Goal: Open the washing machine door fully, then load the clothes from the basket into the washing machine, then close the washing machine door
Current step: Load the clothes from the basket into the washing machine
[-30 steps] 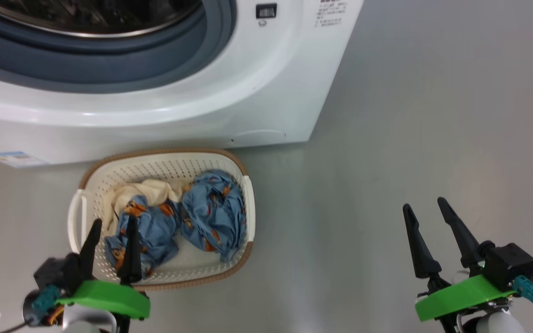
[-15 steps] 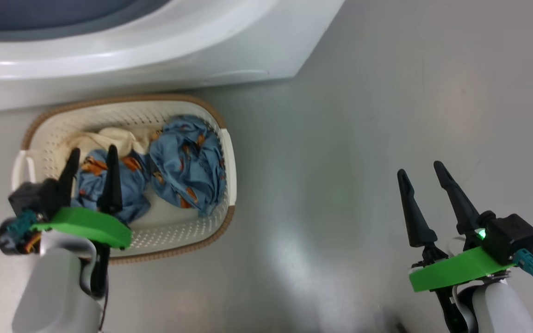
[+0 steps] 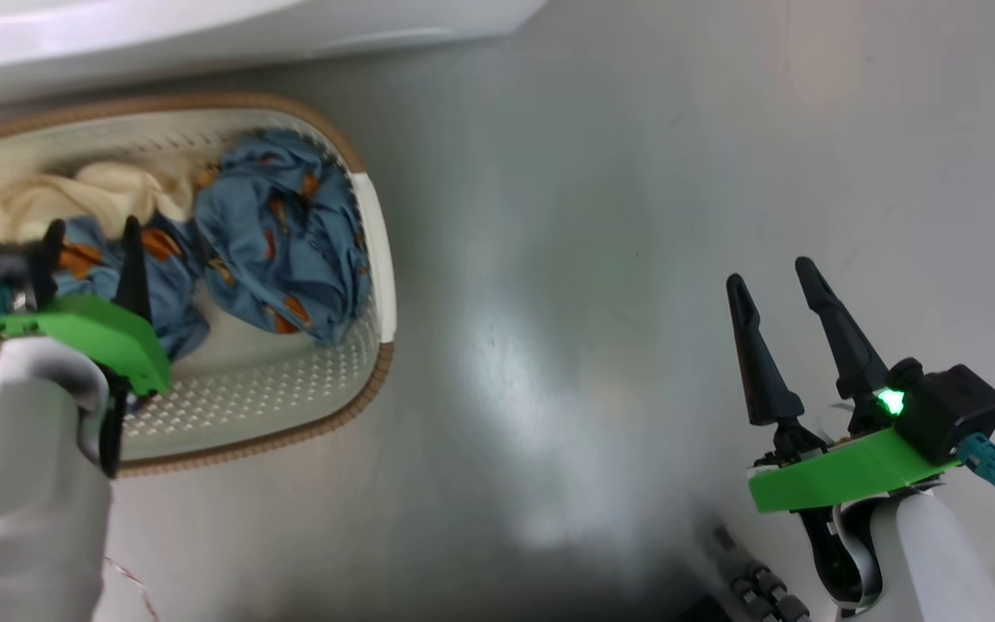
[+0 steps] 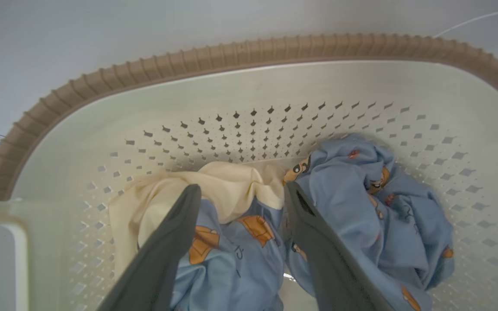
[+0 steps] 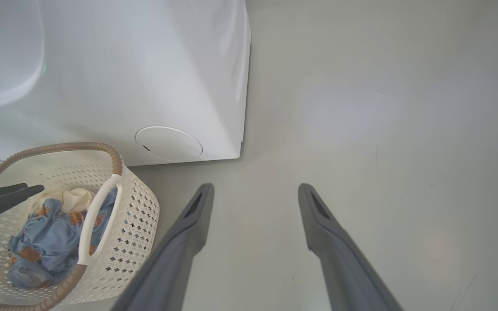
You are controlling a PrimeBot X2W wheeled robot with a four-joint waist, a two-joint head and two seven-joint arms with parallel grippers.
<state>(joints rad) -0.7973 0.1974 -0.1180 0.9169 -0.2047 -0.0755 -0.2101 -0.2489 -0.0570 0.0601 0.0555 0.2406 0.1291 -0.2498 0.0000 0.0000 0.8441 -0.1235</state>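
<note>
**Laundry basket waits before the machine.** The basket (image 3: 351,393) is seen on the grey floor (image 3: 601,259) at the upper left of the head view, just in front of the white washing machine (image 3: 204,26), whose lower front runs along the top of the frame. The basket's long axis is laid roughly left to right across the picture, parallel to the machine's front, and its left end is cut by the frame edge. The clothes (image 3: 282,242) are heaped inside it: crumpled blue garments printed in orange-brown, with a cream cloth (image 3: 109,194) bunched toward the far wall.

The left arm's pale forearm is raised from the lower left corner, and the left gripper (image 3: 91,229) is held over the basket's interior, pointed up the frame. In the left wrist view its fingers (image 4: 167,246) are shown spread wide on either side of a blue garment. Whether the fabric is touched cannot be told.

The right gripper (image 3: 770,272) is held at the lower right, likewise spread, angled up and slightly left over bare floor, well apart from the basket. In the right wrist view a round flap (image 5: 169,143) is seen low on the machine's front.
</note>
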